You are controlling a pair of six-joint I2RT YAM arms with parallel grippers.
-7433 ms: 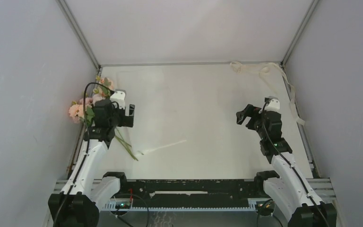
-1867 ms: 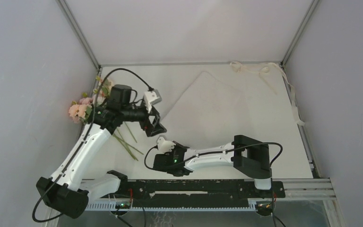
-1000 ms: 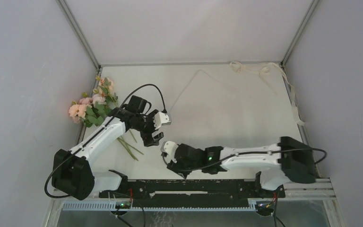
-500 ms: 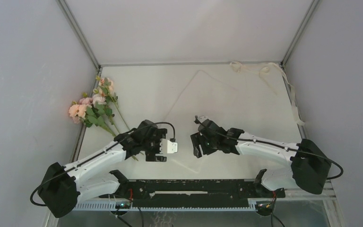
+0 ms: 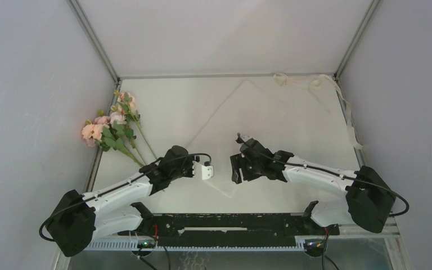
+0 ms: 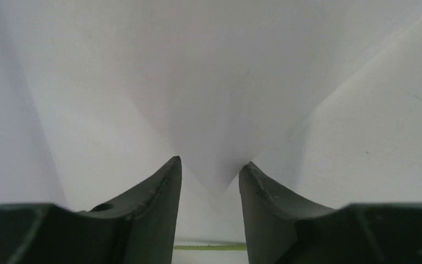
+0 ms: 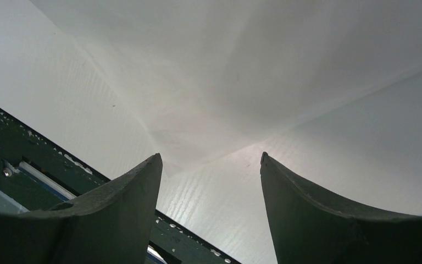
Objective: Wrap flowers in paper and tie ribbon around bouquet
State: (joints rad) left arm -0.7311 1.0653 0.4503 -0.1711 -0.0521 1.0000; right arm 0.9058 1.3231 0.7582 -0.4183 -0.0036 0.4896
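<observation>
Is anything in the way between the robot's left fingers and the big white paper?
No, nothing visible is in the way. The left corner of the large thin white paper sheet pokes right into the gap of the left gripper, between its dark fingers, with only bare white table beside it.

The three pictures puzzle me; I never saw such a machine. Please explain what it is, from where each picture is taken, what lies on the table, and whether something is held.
It is a robot: two arms bolted at the near edge of a table. The wide picture comes from a fixed camera above. The other two come from a camera on each wrist, so its dark fingers show below. On the table lie a large white paper, pink flowers at the left edge and a cream ribbon in the far right corner. The left gripper and the right gripper are both open, low over the paper. Nothing is held.
</observation>
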